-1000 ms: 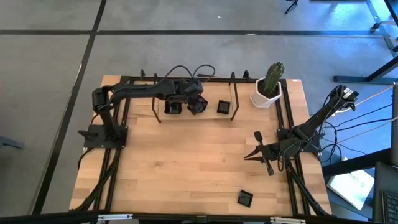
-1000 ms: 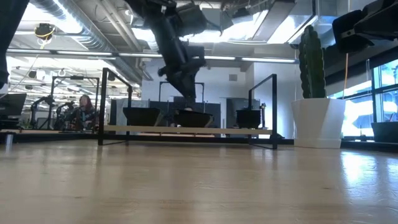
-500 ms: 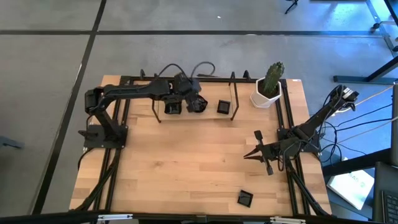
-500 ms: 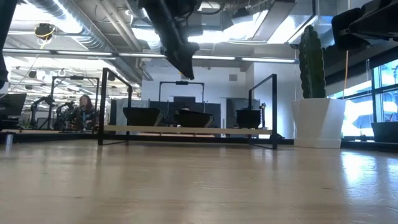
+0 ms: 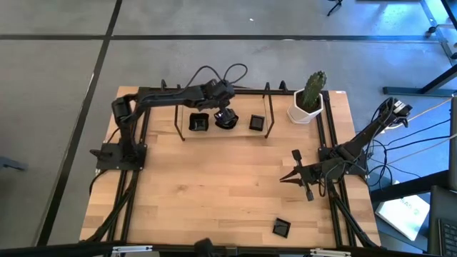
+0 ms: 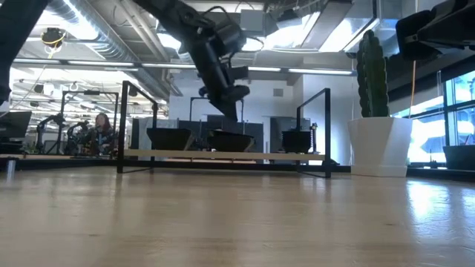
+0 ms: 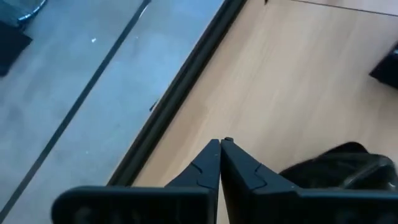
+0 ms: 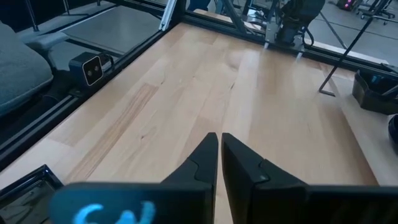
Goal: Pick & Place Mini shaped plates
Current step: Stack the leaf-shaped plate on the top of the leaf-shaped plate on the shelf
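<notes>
- Four mini shaped plates are on show from above: three in a row at the far edge under the black rail frame (image 5: 268, 107), and one alone near the front edge.
- The row reads: square plate (image 5: 198, 123), rounded plate (image 5: 227, 119), third plate (image 5: 256, 123). The stray plate (image 5: 281, 228) sits well apart from them.
- The left gripper (image 5: 227, 108) hangs just above the rounded plate, fingers pressed together with nothing between them, empty-handed.
- In its wrist view the fingertips (image 7: 219, 144) meet over bare wood, the glossy dish just beside them.
- The right gripper (image 5: 291, 178) waits at the right side of the table, jaws together, holding nothing.
- The white pot (image 5: 305, 108) with its cactus stands beside the row, untouched.
- My read: three look placed, and the front plate is not yet brought over, so the job isn't finished.
</notes>
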